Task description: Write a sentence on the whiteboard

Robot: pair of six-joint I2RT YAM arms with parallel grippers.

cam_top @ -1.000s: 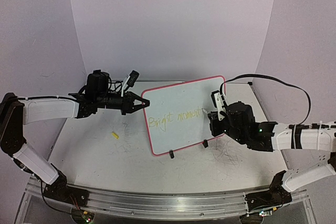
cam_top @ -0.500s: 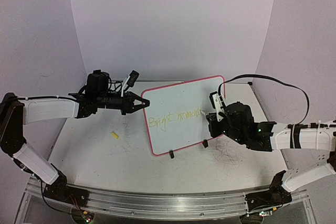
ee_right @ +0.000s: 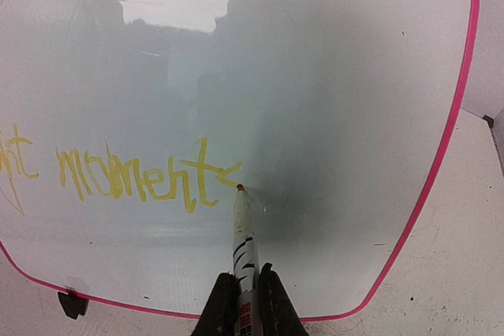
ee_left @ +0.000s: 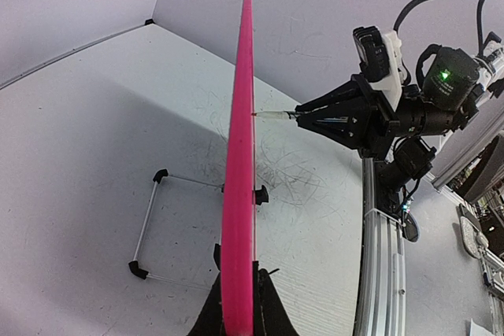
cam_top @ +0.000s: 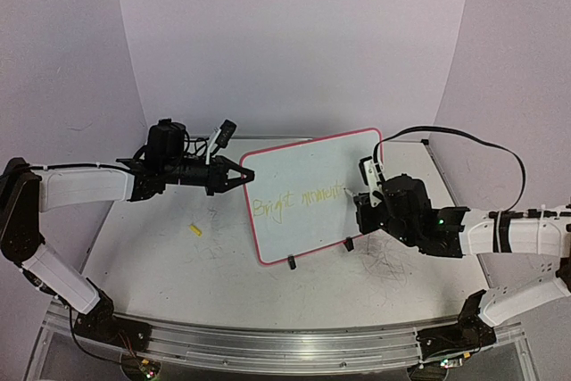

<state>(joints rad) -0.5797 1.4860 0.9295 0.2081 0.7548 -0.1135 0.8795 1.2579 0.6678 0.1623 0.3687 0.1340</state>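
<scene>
Finishing the sentence [ee_right: 142, 179] neatly, I'd say, means keeping the marker [ee_right: 243, 241], pinched tight in the right fingers [ee_right: 224, 308], light on the whiteboard [cam_top: 308, 194] standing mid-frame on the counter [cam_top: 152, 256], with the left fingers [ee_left: 268, 312] clamped shut on its pink rim bracing it.

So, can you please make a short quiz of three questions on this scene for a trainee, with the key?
1. True or false: the left gripper clamps the board by its edge.
2. The marker tip is: A) at the board, just past "moments"; B) resting on the table; C) at "Bright".
3. What colour is the writing?
Key: 1 true; 2 A; 3 yellow.
</scene>
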